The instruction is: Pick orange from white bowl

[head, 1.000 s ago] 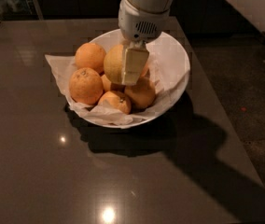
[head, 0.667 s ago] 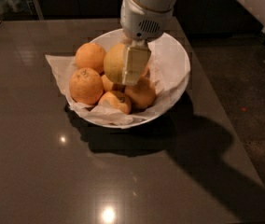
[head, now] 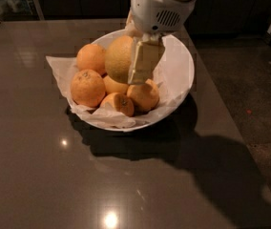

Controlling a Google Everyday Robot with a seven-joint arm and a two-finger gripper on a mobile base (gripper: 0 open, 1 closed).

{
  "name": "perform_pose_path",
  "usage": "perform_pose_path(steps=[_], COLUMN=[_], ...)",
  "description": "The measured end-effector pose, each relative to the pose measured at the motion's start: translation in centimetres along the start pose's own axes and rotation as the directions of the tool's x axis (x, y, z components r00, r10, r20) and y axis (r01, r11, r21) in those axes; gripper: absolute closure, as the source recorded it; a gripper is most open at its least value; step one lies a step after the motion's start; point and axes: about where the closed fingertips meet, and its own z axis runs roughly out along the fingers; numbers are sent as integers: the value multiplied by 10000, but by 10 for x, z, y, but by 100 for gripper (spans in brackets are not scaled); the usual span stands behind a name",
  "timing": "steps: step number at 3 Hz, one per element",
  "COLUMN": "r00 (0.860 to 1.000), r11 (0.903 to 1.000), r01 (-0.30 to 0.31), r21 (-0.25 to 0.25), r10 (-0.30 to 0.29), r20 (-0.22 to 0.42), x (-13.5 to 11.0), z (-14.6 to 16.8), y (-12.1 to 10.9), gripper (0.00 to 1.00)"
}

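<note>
Orange (head: 118, 58), one large pale fruit, is clamped in my gripper (head: 130, 73) over one bowl (head: 184, 73) holding five smaller fruits (head: 88, 87) on crinkled paper (head: 59, 67).

The tabletop (head: 40, 175) is a dark, glossy grey-brown slab. One item stands directly on it: the white bowl (head: 185, 66). The bowl's crinkled paper liner (head: 59, 66) overhangs the bowl's left rim. A dark shadow (head: 212, 166) lies on the surface in front of and to the right of the bowl. A bright light reflection (head: 110, 219) shows well in front of the bowl. The gripper (head: 134, 73) hangs above the bowl, clamped on the orange (head: 119, 56).
</note>
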Motion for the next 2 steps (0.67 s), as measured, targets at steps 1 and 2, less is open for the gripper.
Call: perform_pose_path(steps=[1,2], r00=[9978,9977], r11=[9979,9978], r01=[588,599], r21=[266,289], r10=[-596,-607], r20=[288,290], x=[-21,-22], z=[-40,-42], y=[31,32], gripper=[100,100])
